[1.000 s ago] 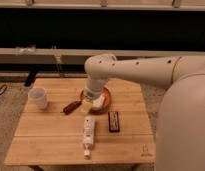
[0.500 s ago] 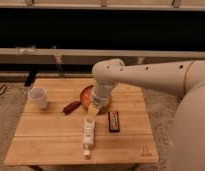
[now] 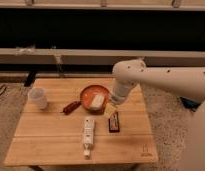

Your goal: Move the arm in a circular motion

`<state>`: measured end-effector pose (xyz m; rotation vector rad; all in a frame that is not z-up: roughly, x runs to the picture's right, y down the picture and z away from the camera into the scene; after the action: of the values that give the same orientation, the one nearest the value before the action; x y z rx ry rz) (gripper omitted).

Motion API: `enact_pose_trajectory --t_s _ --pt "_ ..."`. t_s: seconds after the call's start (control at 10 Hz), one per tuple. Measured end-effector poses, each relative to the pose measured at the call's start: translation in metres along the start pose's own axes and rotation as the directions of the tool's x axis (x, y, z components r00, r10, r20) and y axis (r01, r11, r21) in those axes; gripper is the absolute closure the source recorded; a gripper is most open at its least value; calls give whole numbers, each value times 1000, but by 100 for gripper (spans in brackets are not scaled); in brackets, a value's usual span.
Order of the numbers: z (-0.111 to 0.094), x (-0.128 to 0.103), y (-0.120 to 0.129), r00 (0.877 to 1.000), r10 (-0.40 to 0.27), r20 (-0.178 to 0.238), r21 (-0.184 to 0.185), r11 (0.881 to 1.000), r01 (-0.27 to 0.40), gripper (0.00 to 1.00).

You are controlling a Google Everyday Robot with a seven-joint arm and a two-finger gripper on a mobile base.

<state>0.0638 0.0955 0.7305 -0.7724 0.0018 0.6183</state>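
Observation:
The glossy white arm (image 3: 161, 80) reaches in from the right over the wooden table (image 3: 51, 142). Its rounded elbow (image 3: 127, 72) hangs above the table's back right, and the wrist (image 3: 118, 94) points down. The gripper (image 3: 110, 109) hangs above the tabletop, right of an orange bowl (image 3: 88, 95) and just behind a dark bar-shaped packet (image 3: 114, 122). It is close to both things, and I see nothing held in it.
The bowl holds a pale object (image 3: 97, 101). A white cup (image 3: 38, 97) stands at the left. A red object (image 3: 71, 107) lies left of the bowl. A white bottle (image 3: 88, 132) lies on its side near the front. A dark wall and ledge run behind.
The arm has swung to the right across the table. The gripper moved from over the bowl to its right side, and the bowl now shows in full.

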Motion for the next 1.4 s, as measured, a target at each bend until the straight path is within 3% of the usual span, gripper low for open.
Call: enact_pose_trajectory --t_s 0.4,0.6,0.7,1.0,1.2,1.4 --pt "-3 -12 -78 1000 15 -4 20 1000 -15 25" --pt "1 -37 -106 1000 -3 -10 31 1000 3 25" --pt "6 -61 -113 999 -28 -17 41 999 28 25" --pt "19 -123 -110 994 -108 -29 57 992 110 25" --pt "31 -172 -96 981 -191 -31 56 980 192 25" --pt "41 -216 -71 957 -289 -29 51 956 290 25"
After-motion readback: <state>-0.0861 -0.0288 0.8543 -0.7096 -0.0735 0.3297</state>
